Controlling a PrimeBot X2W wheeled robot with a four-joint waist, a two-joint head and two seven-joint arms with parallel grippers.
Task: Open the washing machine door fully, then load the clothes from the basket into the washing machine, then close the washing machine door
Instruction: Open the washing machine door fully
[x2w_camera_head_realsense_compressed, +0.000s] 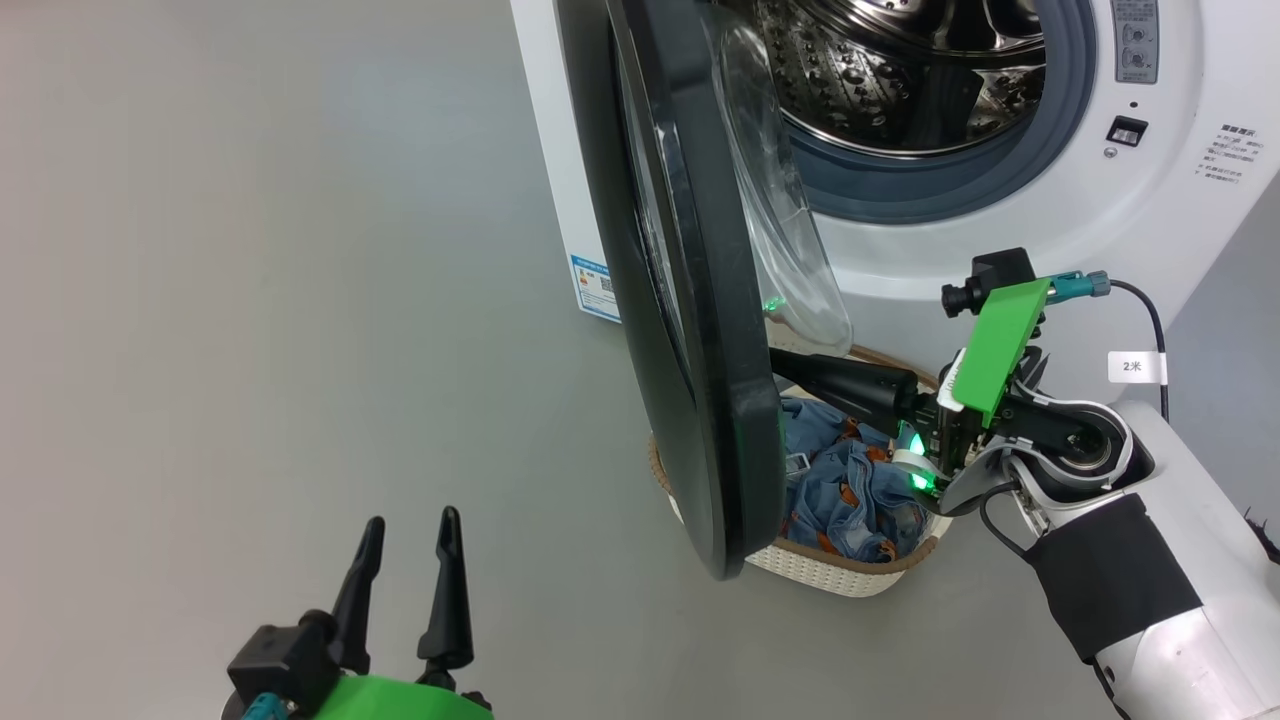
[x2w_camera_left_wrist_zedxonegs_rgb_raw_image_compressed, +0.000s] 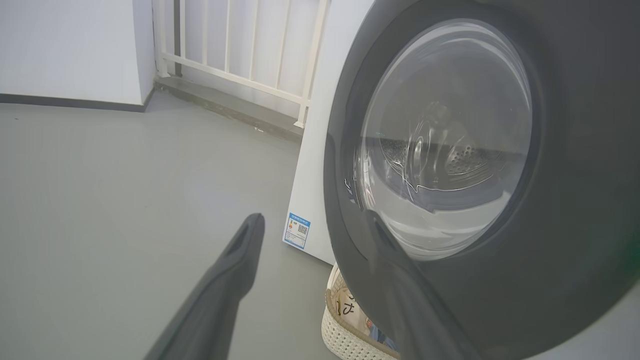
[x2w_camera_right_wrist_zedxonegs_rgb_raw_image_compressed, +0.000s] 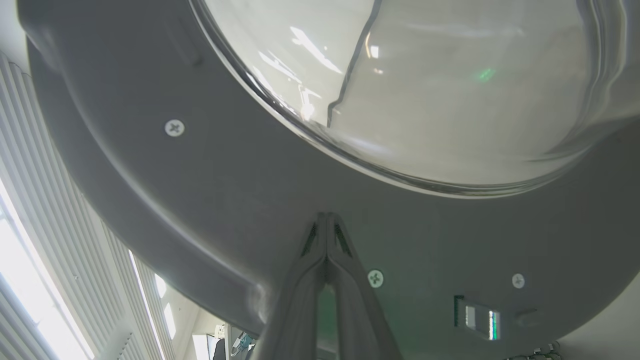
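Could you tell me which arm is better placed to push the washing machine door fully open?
Right. The right gripper, shut, has its tips at the inner face of the washing machine door, placed to push it; the left gripper stands open on the outer side.

A white tag (x2w_camera_head_realsense_compressed: 1137, 366) on a cable (x2w_camera_head_realsense_compressed: 1164, 400) reads "2米". The blue sticker (x2w_camera_head_realsense_compressed: 594, 288) low on the machine (x2w_camera_head_realsense_compressed: 1000, 260) carries a QR code, but its print is too small to read. A grey plate (x2w_camera_head_realsense_compressed: 1135, 40) and lines of dark print (x2w_camera_head_realsense_compressed: 1230, 155) on the machine's front are also illegible. In the basket (x2w_camera_left_wrist_zedxonegs_rgb_raw_image_compressed: 345, 340), a cream cloth (x2w_camera_left_wrist_zedxonegs_rgb_raw_image_compressed: 346, 304) bears dark characters that cannot be clearly read.
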